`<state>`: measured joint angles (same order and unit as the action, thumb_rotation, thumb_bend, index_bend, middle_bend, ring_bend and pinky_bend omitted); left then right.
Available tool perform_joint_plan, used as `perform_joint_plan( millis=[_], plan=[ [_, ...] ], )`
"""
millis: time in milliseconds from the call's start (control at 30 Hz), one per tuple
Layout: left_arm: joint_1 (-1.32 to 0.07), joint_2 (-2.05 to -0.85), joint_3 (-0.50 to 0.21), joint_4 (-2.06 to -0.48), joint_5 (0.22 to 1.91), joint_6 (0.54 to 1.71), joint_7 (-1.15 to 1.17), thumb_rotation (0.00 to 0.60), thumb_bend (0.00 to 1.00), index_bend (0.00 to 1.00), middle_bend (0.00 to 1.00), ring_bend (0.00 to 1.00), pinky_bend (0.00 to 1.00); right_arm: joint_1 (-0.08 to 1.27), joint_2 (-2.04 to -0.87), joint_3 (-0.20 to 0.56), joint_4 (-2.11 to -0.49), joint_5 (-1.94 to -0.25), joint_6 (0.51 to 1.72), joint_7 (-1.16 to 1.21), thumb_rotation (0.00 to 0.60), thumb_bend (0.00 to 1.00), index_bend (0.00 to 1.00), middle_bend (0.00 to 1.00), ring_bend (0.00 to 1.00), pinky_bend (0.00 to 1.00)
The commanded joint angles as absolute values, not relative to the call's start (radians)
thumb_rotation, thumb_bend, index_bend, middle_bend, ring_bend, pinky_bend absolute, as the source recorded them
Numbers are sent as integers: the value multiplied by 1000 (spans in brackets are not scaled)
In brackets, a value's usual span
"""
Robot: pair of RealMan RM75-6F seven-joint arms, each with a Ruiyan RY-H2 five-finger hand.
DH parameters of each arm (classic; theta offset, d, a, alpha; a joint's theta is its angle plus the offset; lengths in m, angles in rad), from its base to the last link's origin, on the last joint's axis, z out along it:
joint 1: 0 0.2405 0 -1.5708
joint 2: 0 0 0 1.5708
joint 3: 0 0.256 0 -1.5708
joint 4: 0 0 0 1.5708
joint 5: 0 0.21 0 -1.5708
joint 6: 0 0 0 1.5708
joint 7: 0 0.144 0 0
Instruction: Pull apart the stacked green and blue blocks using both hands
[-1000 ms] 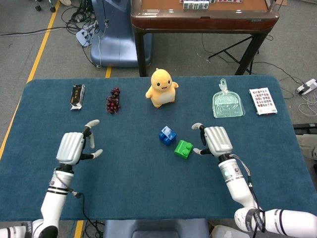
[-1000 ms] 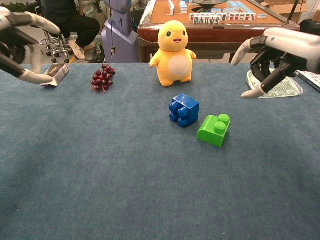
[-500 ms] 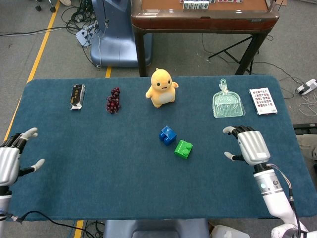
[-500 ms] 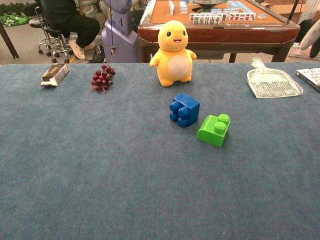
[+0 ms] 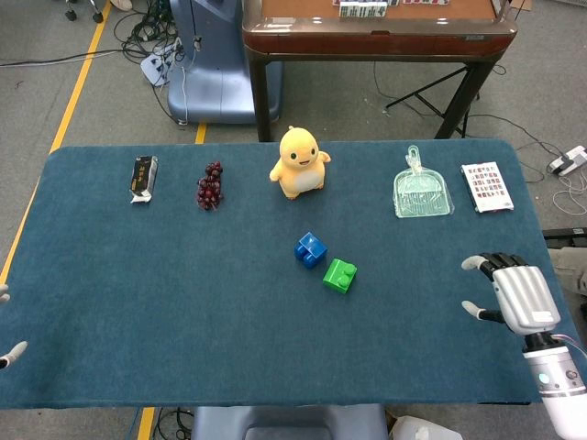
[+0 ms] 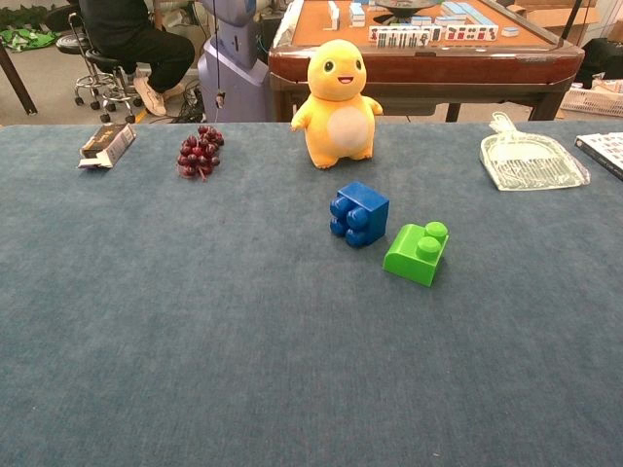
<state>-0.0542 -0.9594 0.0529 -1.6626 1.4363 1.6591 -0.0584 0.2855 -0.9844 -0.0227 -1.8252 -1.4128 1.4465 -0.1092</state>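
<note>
Blocks already apart, both hands out at the table edges

Green block [image 5: 339, 275] and blue block [image 5: 310, 249] lie mid-table, just in front of the yellow plush toy [image 5: 299, 163]. They sit side by side, near each other but not stacked; from the chest view I judge a small gap between them, blue on its side with studs toward the camera, green tilted slightly, studs up.

Right hand [image 5: 514, 291] hovers at the table's right edge, fingers spread, holding nothing. Blocks lie well to its left and a little further up the table. Left hand [image 5: 7, 353]: only fingertips show at the left edge; I cannot tell its state. Chest view shows neither hand.

Judgement: separation looks done. If a regrasp were needed, my right hand seems nearer, green block first.
</note>
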Motion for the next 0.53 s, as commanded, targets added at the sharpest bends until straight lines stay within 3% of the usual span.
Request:
perform_joint_plan(
  millis=[33, 533],
  plan=[
    [-42, -976, 45, -1647, 1438, 1665, -59, 600, 82, 240, 302, 238, 372, 263, -982, -26, -1814, -1427, 1462, -103, 600, 0, 391, 390, 319, 352],
    [-33, -1024, 23, -1631, 1456, 1615, 3, 600, 83, 240, 302, 238, 380, 239, -979, 10, -1815, -1436, 1431, -93, 600, 0, 409, 390, 318, 352]
  ],
)
